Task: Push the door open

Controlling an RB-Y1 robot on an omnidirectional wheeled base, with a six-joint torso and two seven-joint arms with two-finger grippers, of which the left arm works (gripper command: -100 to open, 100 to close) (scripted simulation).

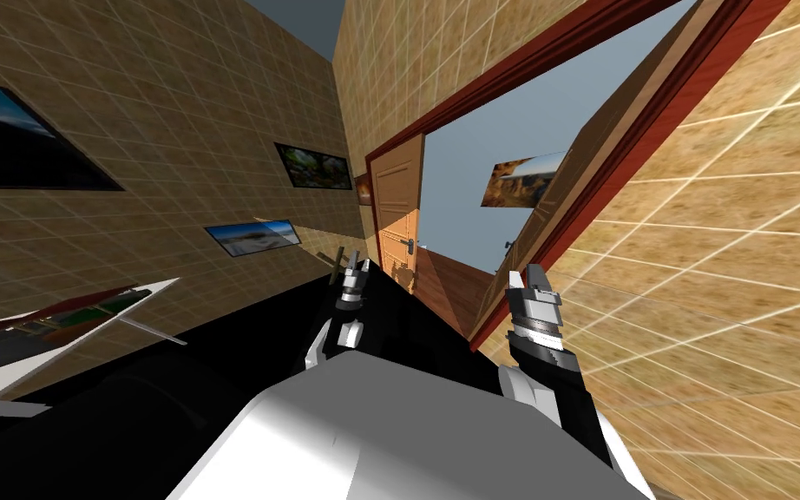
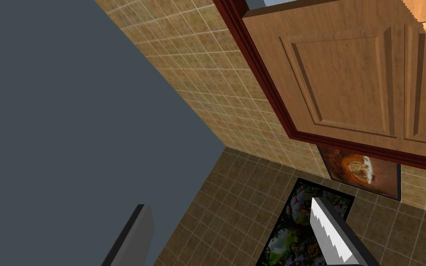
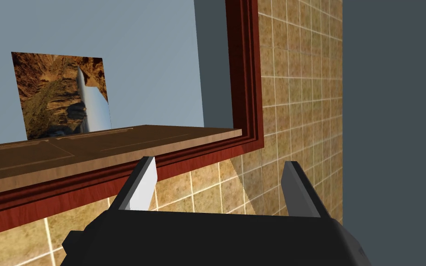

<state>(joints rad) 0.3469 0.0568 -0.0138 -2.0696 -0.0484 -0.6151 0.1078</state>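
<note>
The brown wooden door (image 1: 556, 204) stands swung far inward, seen edge-on along the right side of its dark red frame (image 1: 511, 78). A small handle (image 1: 508, 246) sticks out of the leaf. My right gripper (image 1: 526, 276) is open and empty, just short of the frame's right post. In the right wrist view the leaf (image 3: 92, 148) runs past the right gripper (image 3: 216, 182), near one finger and apart from it, with the frame (image 3: 243, 69) beyond. My left gripper (image 1: 355, 262) is lifted at the middle, open and empty (image 2: 235, 235).
A second panelled door (image 1: 395, 217) hangs on the left side of the same red frame; it also faces the left hand (image 2: 346, 78). Pictures (image 1: 313, 165) hang on the tiled left wall. A tiled wall (image 1: 719, 260) runs close on my right. A white slab (image 1: 86, 325) juts at left.
</note>
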